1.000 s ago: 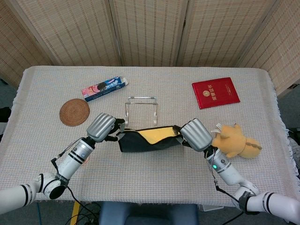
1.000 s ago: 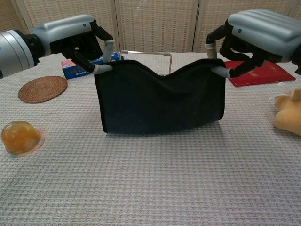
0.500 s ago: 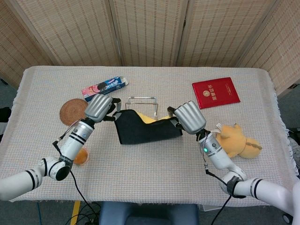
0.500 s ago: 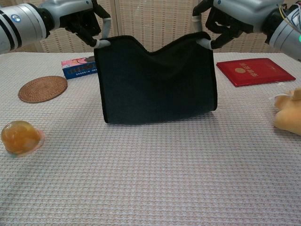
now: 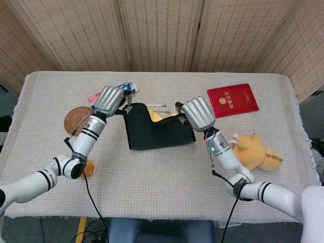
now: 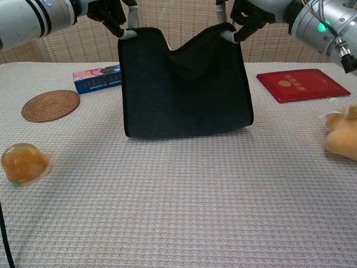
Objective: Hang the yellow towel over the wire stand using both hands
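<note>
The towel [image 5: 158,132] [image 6: 184,89] is dark on its near face and yellow on the inner side, where a strip shows at its top. It hangs stretched between both hands above the table. My left hand [image 5: 110,99] [image 6: 111,12] pinches its left top corner. My right hand [image 5: 198,113] [image 6: 245,14] pinches the right top corner. The wire stand [image 5: 161,107] is just behind the towel; only its top bar shows in the head view. In the chest view the towel hides it.
A toothpaste box [image 5: 126,88] [image 6: 96,78] and a woven coaster [image 5: 77,119] [image 6: 50,104] lie at the left. A red booklet [image 5: 232,99] [image 6: 303,84] and a plush toy [image 5: 255,153] [image 6: 342,134] are at the right. An amber round object [image 6: 23,162] sits near the left front.
Both hands have lifted the towel higher and carried it away from me toward the stand. The hands moved closer together and the towel now covers most of the stand.
</note>
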You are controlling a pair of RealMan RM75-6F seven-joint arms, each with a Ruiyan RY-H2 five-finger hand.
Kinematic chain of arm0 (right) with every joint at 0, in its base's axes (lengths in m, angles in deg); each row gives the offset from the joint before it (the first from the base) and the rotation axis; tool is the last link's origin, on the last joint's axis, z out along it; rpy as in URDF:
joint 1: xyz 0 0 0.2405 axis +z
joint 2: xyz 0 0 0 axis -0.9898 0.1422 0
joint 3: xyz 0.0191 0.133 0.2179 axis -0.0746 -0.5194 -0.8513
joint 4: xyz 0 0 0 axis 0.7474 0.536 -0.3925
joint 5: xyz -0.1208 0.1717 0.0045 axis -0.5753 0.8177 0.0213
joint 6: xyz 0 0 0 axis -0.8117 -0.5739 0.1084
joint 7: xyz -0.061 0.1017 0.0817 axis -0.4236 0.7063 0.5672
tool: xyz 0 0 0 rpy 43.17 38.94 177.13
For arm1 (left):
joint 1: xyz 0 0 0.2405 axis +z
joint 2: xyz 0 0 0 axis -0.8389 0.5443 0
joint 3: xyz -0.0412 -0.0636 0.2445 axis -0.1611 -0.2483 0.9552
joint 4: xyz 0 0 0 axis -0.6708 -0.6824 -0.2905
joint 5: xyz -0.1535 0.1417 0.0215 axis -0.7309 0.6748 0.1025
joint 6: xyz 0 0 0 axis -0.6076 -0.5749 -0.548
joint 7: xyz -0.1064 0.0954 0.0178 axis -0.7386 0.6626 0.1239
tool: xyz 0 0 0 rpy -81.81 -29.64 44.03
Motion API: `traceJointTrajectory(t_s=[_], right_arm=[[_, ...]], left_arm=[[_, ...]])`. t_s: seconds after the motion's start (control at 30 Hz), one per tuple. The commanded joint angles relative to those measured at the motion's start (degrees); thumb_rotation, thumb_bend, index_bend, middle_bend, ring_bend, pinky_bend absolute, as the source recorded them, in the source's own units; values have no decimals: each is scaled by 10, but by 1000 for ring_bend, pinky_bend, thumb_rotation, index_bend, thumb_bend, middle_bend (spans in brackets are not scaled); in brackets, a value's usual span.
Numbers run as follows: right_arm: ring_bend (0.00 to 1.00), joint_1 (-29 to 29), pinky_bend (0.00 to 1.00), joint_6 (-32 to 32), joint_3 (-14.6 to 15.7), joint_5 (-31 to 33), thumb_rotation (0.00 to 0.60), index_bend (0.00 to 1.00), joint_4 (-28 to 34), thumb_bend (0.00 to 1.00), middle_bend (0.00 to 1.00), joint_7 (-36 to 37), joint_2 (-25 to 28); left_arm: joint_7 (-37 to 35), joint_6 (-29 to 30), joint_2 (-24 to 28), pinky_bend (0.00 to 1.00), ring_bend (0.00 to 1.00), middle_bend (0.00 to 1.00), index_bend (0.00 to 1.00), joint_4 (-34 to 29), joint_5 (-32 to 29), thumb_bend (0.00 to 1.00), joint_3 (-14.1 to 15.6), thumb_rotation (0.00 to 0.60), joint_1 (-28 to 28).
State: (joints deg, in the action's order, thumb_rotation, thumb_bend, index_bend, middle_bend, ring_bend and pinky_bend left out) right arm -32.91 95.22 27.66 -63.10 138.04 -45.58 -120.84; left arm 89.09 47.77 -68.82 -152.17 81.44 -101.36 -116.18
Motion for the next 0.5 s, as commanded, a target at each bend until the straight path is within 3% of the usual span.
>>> traceJointTrajectory(t_s=[0.03,0.5], right_arm=[[1000,9,1000,-5,-7,14,600,669,-14,472,953,10,-5],[1000,37,1000,-2,-26,44,600,669,-39,472,953,28,-11]], left_arm=[[3,-6,2,1000,978,1000,708,12,-9,547,-4,600,-7],[16,-11,31,1000,976,1000,712,40,-18,547,-11,600,-32]])
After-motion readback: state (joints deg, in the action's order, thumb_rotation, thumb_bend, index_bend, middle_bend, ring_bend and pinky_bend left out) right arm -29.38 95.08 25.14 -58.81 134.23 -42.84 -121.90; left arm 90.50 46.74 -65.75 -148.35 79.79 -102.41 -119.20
